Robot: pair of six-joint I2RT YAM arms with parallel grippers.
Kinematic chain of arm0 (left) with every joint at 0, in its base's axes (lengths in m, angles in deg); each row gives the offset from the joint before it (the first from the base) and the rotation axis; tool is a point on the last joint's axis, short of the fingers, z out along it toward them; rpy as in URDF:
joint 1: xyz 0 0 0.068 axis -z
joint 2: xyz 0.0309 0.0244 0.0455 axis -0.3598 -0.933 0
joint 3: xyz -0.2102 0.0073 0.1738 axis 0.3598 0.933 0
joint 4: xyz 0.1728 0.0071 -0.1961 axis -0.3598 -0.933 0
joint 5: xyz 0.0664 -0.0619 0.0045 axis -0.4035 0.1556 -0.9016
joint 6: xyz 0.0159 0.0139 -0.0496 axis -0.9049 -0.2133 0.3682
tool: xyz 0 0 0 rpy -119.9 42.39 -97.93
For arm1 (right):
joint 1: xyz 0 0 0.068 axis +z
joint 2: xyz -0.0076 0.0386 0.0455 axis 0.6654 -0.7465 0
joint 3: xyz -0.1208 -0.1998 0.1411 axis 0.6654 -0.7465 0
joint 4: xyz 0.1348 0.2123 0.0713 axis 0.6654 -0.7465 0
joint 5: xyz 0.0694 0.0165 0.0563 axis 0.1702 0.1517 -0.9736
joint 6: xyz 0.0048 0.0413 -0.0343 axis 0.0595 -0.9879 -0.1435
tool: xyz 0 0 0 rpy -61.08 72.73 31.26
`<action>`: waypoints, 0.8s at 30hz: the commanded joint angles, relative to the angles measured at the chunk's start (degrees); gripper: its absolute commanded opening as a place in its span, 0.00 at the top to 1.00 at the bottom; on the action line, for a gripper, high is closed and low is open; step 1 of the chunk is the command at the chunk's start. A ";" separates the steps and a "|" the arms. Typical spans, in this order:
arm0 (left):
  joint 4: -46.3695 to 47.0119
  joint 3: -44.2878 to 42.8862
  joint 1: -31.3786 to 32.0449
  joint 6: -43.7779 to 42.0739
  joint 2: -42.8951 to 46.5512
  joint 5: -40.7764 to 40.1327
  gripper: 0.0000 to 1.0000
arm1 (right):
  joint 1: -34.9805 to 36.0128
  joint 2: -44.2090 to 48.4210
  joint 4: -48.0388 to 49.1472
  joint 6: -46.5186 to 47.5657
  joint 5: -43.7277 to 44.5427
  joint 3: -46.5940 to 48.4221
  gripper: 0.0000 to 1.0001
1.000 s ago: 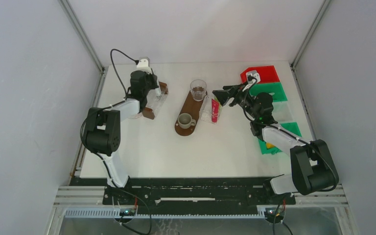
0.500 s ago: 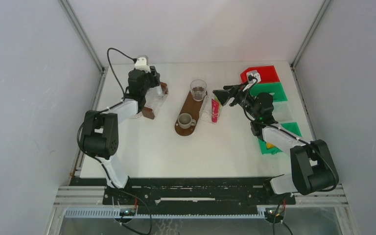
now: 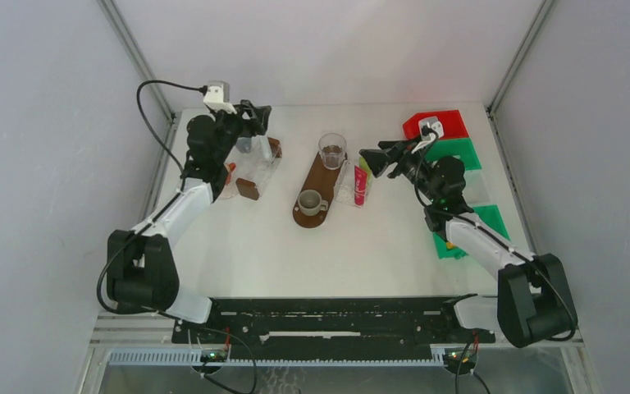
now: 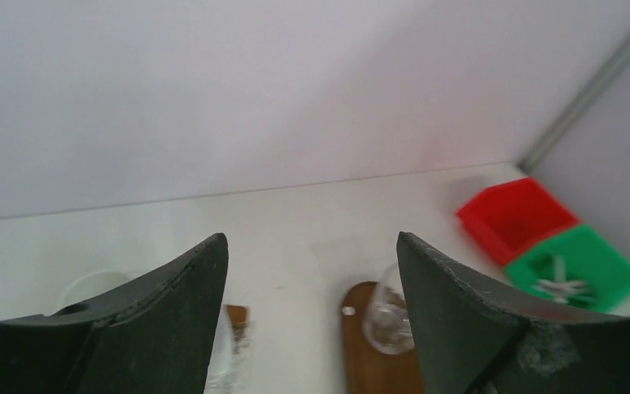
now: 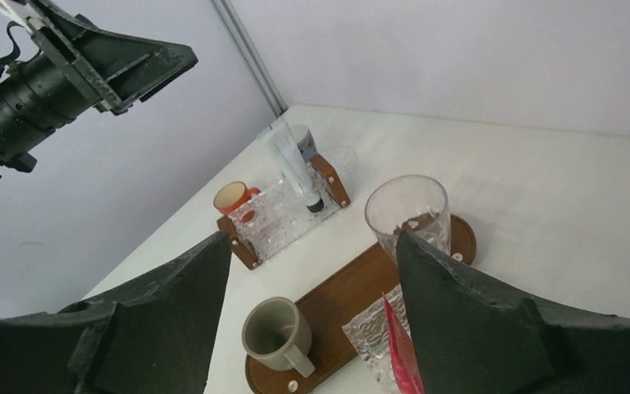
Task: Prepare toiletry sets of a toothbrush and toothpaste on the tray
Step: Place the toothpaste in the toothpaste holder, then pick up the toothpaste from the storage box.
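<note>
A pink-red toothpaste (image 3: 360,185) (image 5: 402,355) stands in a clear textured cup (image 5: 371,331) beside the oval wooden tray (image 3: 320,176) (image 5: 353,287). My right gripper (image 3: 373,161) (image 5: 312,242) hovers open just above and right of it, holding nothing. My left gripper (image 3: 254,116) (image 4: 312,271) is open and empty, raised above the rectangular wooden tray (image 3: 250,190) (image 5: 231,234) at the back left. A pale slim item with a dark lower end (image 5: 295,168) leans in that tray's clear holder. I cannot make out a toothbrush.
A grey mug (image 3: 310,201) (image 5: 277,332) and a clear glass (image 3: 332,150) (image 5: 406,213) stand on the oval tray. An orange cup (image 5: 234,197) sits by the rectangular tray. Red (image 3: 436,123) and green (image 3: 451,153) bins line the right edge.
My left gripper has opened and lifted off the rectangular tray. The right arm has barely moved.
</note>
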 commanded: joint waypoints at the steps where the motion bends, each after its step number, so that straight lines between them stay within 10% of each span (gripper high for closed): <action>1: 1.16 -0.17 -0.02 9.86 5.40 13.00 0.20 | 1.15 6.03 -4.01 2.47 3.40 0.33 0.19; 24: -19.52 -4.19 10.14 -1.95 20.01 17.19 0.17 | -1.90 36.45 -70.62 -7.15 41.34 5.57 0.19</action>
